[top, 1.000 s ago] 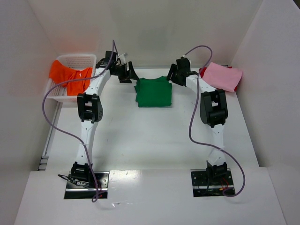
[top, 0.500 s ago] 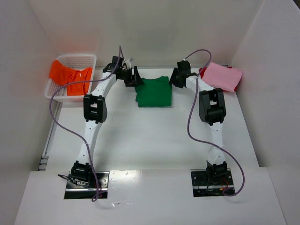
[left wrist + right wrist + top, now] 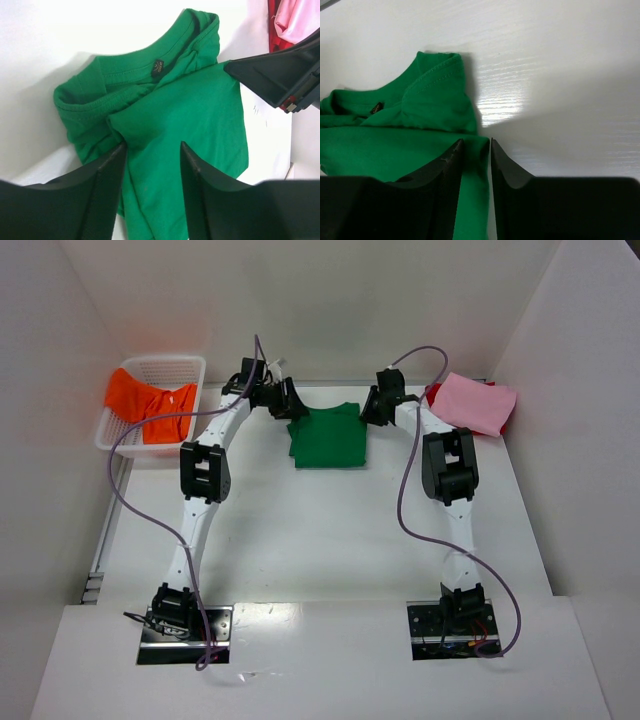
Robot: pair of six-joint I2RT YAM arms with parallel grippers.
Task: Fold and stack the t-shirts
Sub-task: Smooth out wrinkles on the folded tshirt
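Observation:
A bright green t-shirt (image 3: 328,437) lies folded at the back middle of the table. My left gripper (image 3: 294,407) is at the shirt's back left corner. In the left wrist view (image 3: 152,145) its jaws stand apart over the green cloth (image 3: 200,110), near the collar. My right gripper (image 3: 367,410) is at the back right corner. In the right wrist view (image 3: 477,141) its jaws are nearly together, with a fold of the shirt's edge (image 3: 370,145) between them. An orange t-shirt (image 3: 150,405) hangs in the basket. A pink t-shirt (image 3: 475,403) lies over a red one (image 3: 435,392) at the back right.
The white mesh basket (image 3: 165,368) stands at the back left against the wall. White walls close in the back and both sides. The right gripper's black body (image 3: 280,80) shows in the left wrist view, beside the pink and red cloth (image 3: 295,20).
Both grippers have moved inward onto the green shirt's back corners. The left arm swung right, away from the basket. The shirt itself has barely shifted.

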